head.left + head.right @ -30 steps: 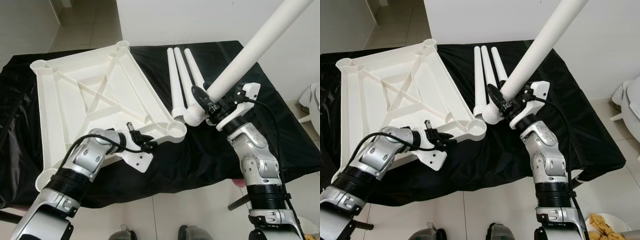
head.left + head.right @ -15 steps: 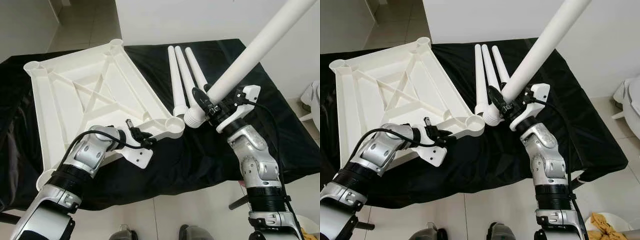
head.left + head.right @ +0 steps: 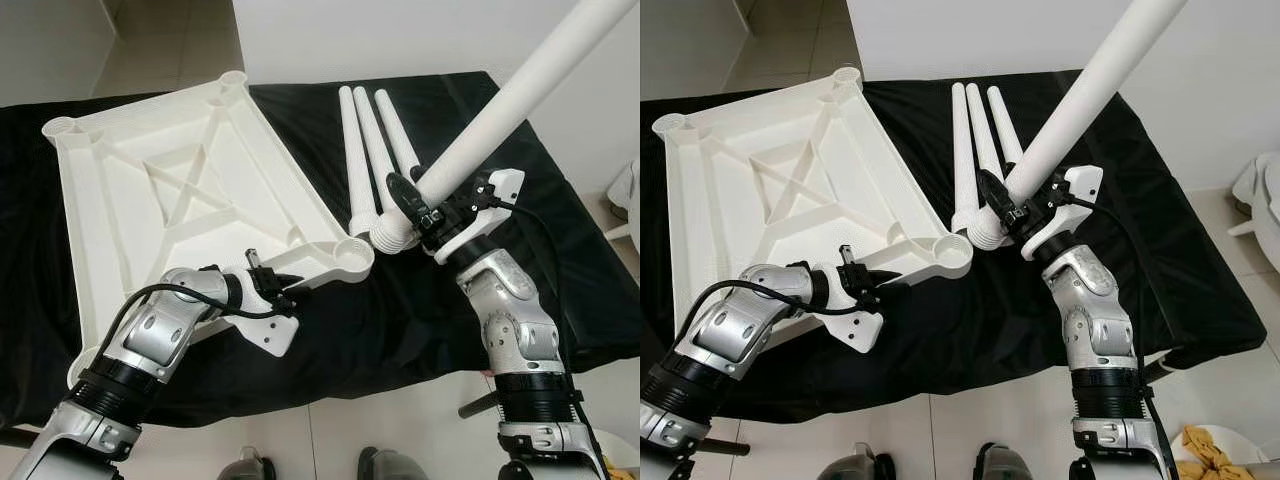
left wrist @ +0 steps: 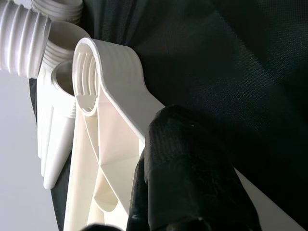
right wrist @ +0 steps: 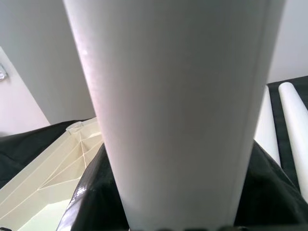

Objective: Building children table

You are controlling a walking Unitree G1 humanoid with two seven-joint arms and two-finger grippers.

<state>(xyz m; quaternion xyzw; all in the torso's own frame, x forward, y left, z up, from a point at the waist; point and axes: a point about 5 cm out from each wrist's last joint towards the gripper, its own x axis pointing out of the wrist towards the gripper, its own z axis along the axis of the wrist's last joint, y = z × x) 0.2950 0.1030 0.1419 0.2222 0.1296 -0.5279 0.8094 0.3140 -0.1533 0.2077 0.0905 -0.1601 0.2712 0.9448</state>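
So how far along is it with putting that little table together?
Early days. The white tabletop lies upside down on the black cloth, no leg in its sockets. The left gripper holds its near edge; the right gripper holds one leg, its threaded end beside the corner socket. Three legs still lie waiting.

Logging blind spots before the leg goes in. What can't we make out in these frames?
- Held leg: far end cut off by the top edge, both eye views.
- Right gripper: shut on the held leg; the right wrist view is blocked by the leg, so contact is hidden.
- Left gripper: finger gap on the tabletop rim hidden by its own finger in the left wrist view.
- Corner socket: thread alignment with the leg too small to judge.
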